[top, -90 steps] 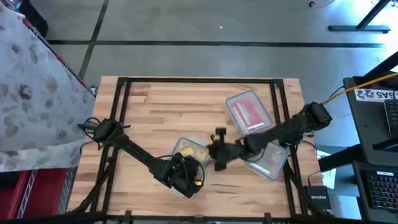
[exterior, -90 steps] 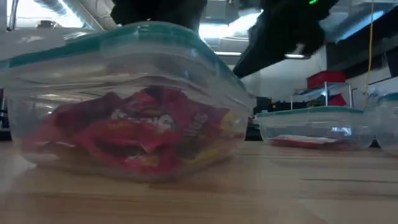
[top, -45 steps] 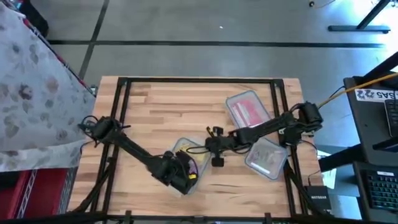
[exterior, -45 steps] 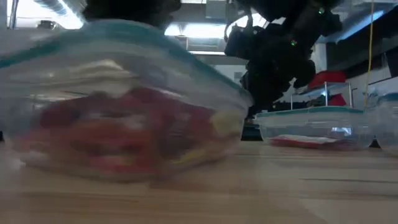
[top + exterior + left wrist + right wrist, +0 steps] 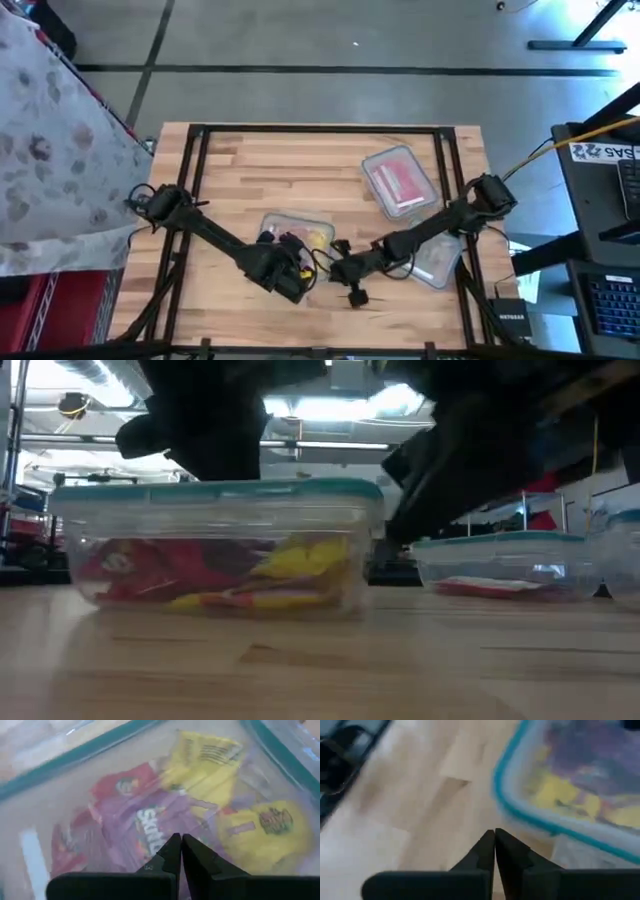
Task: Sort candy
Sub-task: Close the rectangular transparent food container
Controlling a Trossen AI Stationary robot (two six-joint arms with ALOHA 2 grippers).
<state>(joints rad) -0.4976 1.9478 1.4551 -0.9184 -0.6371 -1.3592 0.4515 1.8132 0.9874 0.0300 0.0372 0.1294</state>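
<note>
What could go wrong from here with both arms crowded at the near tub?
The left gripper is shut over the mixed candy in the near tub; pushing down shut may just shove packets aside. The right gripper, also shut, sits by the tub's teal rim and could knock the tub. In the high view the two arms meet closely and might collide.

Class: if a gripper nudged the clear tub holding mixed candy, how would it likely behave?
The clear plastic tub with teal rim probably slides instead of tipping: low, wide, flat on smooth wood. It looks light, holding several flat red, yellow and purple wrapped candy packets, which may shift inside.
</note>
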